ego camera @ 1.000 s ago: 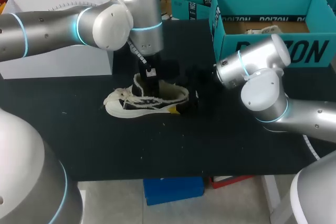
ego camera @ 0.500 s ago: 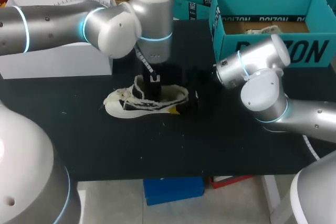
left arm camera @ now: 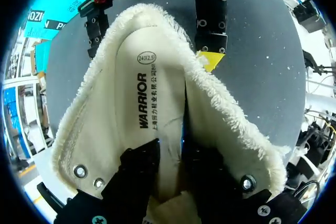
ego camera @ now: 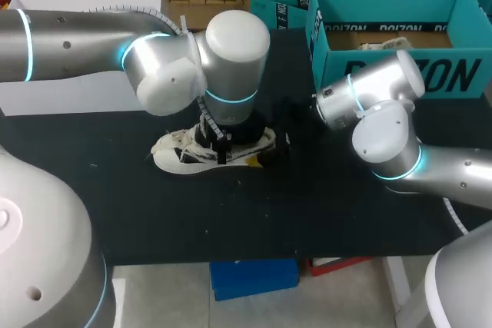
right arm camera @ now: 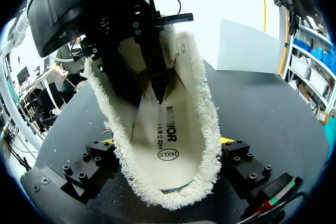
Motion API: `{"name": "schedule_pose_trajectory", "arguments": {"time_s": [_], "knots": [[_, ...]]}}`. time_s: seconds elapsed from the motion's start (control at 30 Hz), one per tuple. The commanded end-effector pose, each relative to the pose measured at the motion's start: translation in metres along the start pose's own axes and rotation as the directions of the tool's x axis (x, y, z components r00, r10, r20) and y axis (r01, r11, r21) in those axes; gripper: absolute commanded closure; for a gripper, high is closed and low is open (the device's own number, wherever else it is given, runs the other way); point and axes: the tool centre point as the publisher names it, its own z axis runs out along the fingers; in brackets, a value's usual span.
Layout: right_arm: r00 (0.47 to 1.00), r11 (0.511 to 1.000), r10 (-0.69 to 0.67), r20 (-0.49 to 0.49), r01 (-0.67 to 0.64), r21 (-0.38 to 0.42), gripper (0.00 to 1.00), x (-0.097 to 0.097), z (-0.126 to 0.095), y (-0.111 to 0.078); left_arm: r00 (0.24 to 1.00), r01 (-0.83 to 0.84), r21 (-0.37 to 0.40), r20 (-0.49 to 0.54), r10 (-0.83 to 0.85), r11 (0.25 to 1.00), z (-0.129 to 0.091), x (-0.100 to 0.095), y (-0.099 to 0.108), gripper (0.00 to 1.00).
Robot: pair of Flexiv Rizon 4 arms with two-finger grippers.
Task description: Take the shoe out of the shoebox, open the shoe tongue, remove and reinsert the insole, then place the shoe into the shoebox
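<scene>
The cream, fleece-lined shoe with black upper stands on its sole near the middle of the black worktop, well apart from the teal cardboard shoebox at the far right. Its collar gapes wide, showing the pale printed insole lying flat in the heel.

The left pincer is sunk deep into the opening, down on the insole's forward part. Whether it has hold of anything, I cannot tell. The right pincer is spread wide and clamps the heel from both sides.

The step looks like insole work. To do it well, the heel clamp should hold firm so the shoe cannot lift. The insole wants gripping by one edge and a slow draw along the shoe's length, since the fleece will likely drag on it.
</scene>
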Motion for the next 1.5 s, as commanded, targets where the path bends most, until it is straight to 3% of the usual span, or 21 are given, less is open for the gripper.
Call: {"name": "schedule_pose_trajectory", "arguments": {"time_s": [0.03,0.3,0.57,0.63,0.67,1.17,1.5], "knots": [[1.0,1.0,0.003,0.002,-0.003,0.002,1.0,-0.003,0.002,-0.002,0.992,0.015,0.028,0.124,-0.018,0.999,0.035,0.011,0.016,0.73],[1.0,1.0,0.003,0.002,-0.003,0.002,1.0,-0.003,0.002,-0.002,0.973,0.058,0.074,0.22,-0.073,0.996,0.027,-0.009,0.025,0.75],[1.0,1.0,0.003,0.002,-0.003,0.002,1.0,-0.003,0.002,-0.002,0.968,0.073,0.104,0.231,-0.096,0.992,0.026,-0.02,0.026,0.73],[1.0,1.0,0.003,0.002,-0.003,0.002,1.0,-0.003,0.002,-0.002,0.972,0.073,0.111,0.214,-0.096,0.991,0.027,-0.02,0.026,0.8],[1.0,1.0,0.003,0.002,-0.003,0.002,1.0,-0.003,0.002,-0.002,0.976,0.074,0.122,0.195,-0.097,0.99,0.027,-0.02,0.025,1.0],[1.0,1.0,0.003,0.002,-0.003,0.002,1.0,-0.003,0.002,-0.002,0.993,0.085,0.194,0.067,-0.1,0.977,-0.014,-0.015,0.026,1.0],[1.0,1.0,0.003,0.002,-0.003,0.002,1.0,-0.003,0.002,-0.002,0.995,0.082,0.21,0.038,-0.091,0.974,-0.04,-0.01,0.018,1.0]]}}
